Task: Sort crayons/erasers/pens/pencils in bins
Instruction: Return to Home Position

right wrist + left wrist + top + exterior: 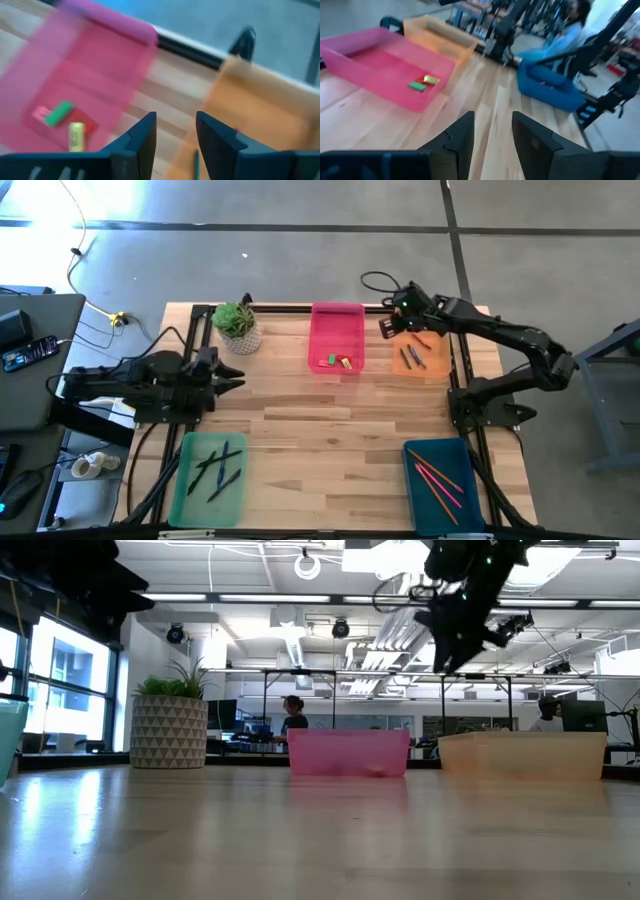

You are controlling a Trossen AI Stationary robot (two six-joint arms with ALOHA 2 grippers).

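The right tool (388, 326) hung over the far right part of the bench (330, 430), right at the far-left corner of the orange bin (420, 352), fingers spread with nothing between them. In the low view it sat well above the bin's rim, so plenty of clearance there. The left tool (236, 377) waited on the left side, also parted and empty, pointing across the bare middle of the bench.

That middle strip was all free wood (easily the roomiest spot). The four bins sat around it: pink bin (337, 337) at the far edge with the erasers (338, 361) in its near end, the orange one just beside it with a few crayons (410, 357) inside, the green bin (208, 477) at the near left holding dark pens (220, 470), and the teal bin (445, 475) at the near right with the pencils (440, 477) lying diagonally.

A potted plant (237, 326) stood at the far edge, left of the pink bin. Behind the bench, an open office-like room with ceiling lights, and a person (293, 718) seated far back.
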